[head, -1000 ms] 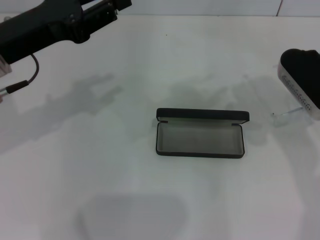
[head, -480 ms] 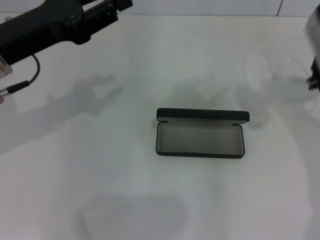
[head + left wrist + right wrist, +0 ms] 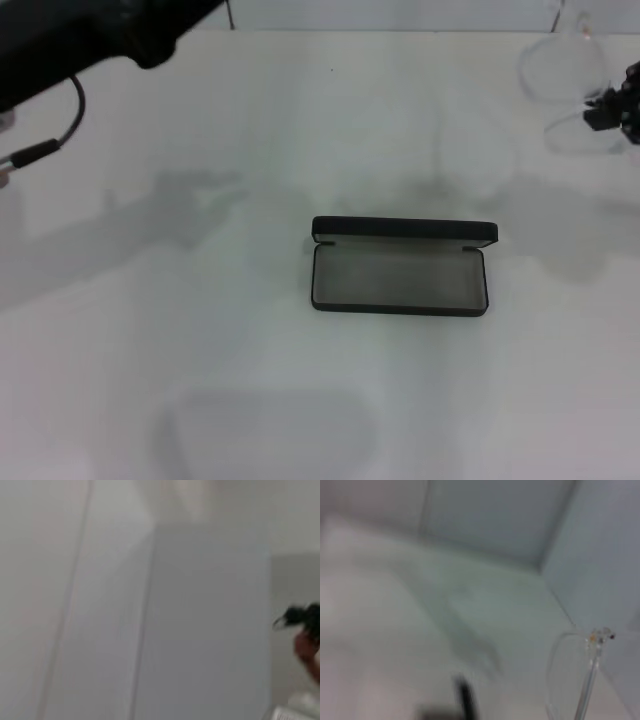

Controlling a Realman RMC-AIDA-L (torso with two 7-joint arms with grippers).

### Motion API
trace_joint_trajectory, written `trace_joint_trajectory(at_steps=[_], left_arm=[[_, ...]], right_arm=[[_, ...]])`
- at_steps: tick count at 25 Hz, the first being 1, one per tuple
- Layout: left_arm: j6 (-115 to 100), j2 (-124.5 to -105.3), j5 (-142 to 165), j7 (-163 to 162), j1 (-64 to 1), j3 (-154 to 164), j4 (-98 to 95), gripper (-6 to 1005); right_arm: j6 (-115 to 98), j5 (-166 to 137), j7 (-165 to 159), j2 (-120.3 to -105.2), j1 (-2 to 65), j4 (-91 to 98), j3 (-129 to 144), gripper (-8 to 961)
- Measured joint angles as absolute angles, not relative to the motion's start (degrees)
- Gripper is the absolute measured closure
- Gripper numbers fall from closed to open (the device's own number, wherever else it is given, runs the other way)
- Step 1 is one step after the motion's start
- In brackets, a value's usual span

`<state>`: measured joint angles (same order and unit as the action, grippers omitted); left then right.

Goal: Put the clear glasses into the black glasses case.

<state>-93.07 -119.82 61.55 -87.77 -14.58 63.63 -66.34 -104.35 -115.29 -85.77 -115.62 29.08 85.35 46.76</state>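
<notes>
Head view: white table bears open black glasses case.

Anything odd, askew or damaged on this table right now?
Nothing stands out. The black glasses case lies open and empty, square on the table. The clear glasses hang in the air by the right hand at the far right, seemingly intact. The left hand is partly in view at the top left.
</notes>
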Motion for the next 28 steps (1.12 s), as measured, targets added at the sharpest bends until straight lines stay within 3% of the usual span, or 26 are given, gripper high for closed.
trace_joint_trajectory(at_steps=[4,8,20,28], left_arm=[[-95.11,-119.84,59.04,-86.85,-15.11,64.09,-66.05,803],[-95.46,-119.73,58.64,-86.65,-16.34,65.43,-65.75,856],[-93.17,-119.8,68.07,-83.49,-25.86,69.67,-57.61,887],[-92.46,-119.42,68.74,-81.47,-27.85,69.2,-53.39,890]], right_arm=[[-104.28,-100.39,-84.62,-115.82,21.72,83.14,54.02,898],[-103.2,-93.43,-82.6,-115.91,18.99,80.35,61.76,898],[-99.99,-86.38,-76.91,-115.71,26.98,67.84,71.47,898],[-100.16,-86.35,-76.76,-115.49,28.19,67.63,70.99,897]])
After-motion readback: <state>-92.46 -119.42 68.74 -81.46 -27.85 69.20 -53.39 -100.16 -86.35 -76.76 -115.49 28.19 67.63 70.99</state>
